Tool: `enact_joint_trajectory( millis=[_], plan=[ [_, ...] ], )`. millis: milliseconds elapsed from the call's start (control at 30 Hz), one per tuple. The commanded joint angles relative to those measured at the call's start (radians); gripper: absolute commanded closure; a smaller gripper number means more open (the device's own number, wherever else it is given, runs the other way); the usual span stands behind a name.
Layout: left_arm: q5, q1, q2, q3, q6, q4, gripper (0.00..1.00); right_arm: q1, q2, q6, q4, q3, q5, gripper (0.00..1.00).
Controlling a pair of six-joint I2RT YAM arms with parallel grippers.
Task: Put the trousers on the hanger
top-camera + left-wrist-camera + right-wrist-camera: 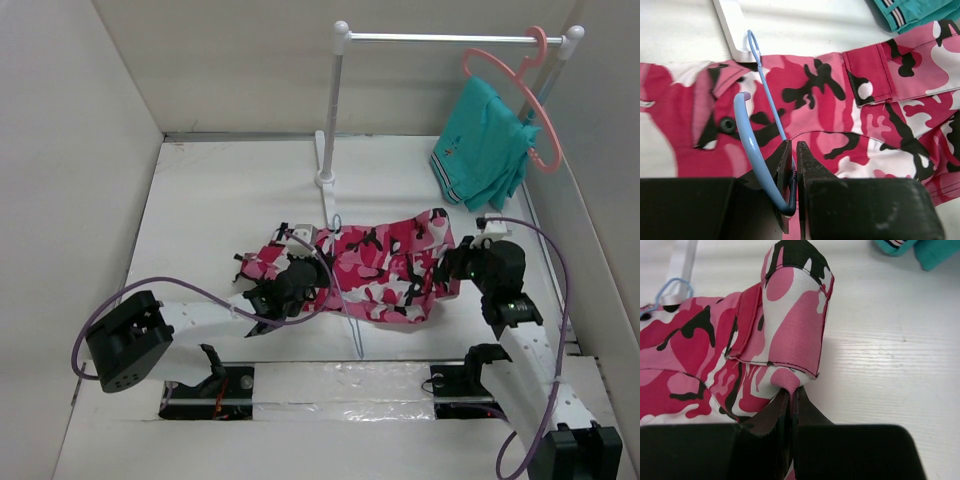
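Note:
The camouflage trousers [385,265] lie spread on the white table, in front of the rack's foot. The thin light-blue wire hanger [343,300] lies across them, its wire running down past their near edge. My left gripper [290,285] is shut on the hanger's wire [766,95] near its hook [752,152], over the trousers' left part [840,95]. My right gripper [450,268] is shut on a bunched fold of the trousers [790,335] at their right edge, lifting it a little off the table.
A white clothes rack [335,110] stands behind the trousers, its foot [732,25] near the hanger's tip. A teal garment [485,145] hangs on a salmon-pink hanger [530,95] at the rack's right end. White walls close in left, back and right.

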Motion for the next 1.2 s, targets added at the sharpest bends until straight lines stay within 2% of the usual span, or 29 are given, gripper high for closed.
enact_joint_trajectory(
  millis=[0,133,267,500,900,933,967,1000,1067,1100,1167],
  plan=[
    [-0.037,0.005,-0.044,-0.022,0.044,-0.067,1.00,-0.061,0.007,-0.042,0.024,-0.003,-0.062,1.00],
    [0.003,0.005,-0.049,-0.014,0.078,-0.051,1.00,-0.072,0.018,-0.040,0.069,-0.027,-0.115,1.00],
    [0.079,0.005,-0.030,0.013,0.100,0.012,1.00,-0.072,0.026,-0.044,0.047,-0.032,-0.129,1.00],
    [0.092,-0.041,0.046,0.154,0.135,0.012,1.00,-0.072,0.046,-0.028,0.088,-0.075,-0.152,1.00],
    [0.135,-0.051,0.091,0.268,0.230,0.011,1.00,-0.072,0.086,-0.018,0.113,-0.081,-0.125,1.00],
    [0.110,-0.060,0.093,0.278,0.251,-0.020,1.00,-0.072,0.080,-0.019,0.107,-0.076,-0.123,0.97],
    [0.103,-0.060,0.088,0.289,0.259,-0.038,1.00,-0.072,0.080,-0.019,0.093,-0.070,-0.123,0.89],
    [0.098,-0.060,0.080,0.311,0.264,-0.060,1.00,-0.072,0.058,-0.025,0.075,-0.064,-0.126,0.67],
    [0.080,-0.060,0.044,0.335,0.278,-0.142,1.00,-0.072,0.020,-0.031,0.035,-0.047,-0.137,0.48],
    [0.076,-0.060,0.028,0.367,0.281,-0.176,1.00,-0.072,-0.026,-0.040,0.009,-0.011,-0.137,0.33],
    [0.063,-0.075,-0.036,0.406,0.270,-0.283,1.00,-0.072,-0.072,-0.057,-0.088,0.045,-0.157,0.25]
  ],
)
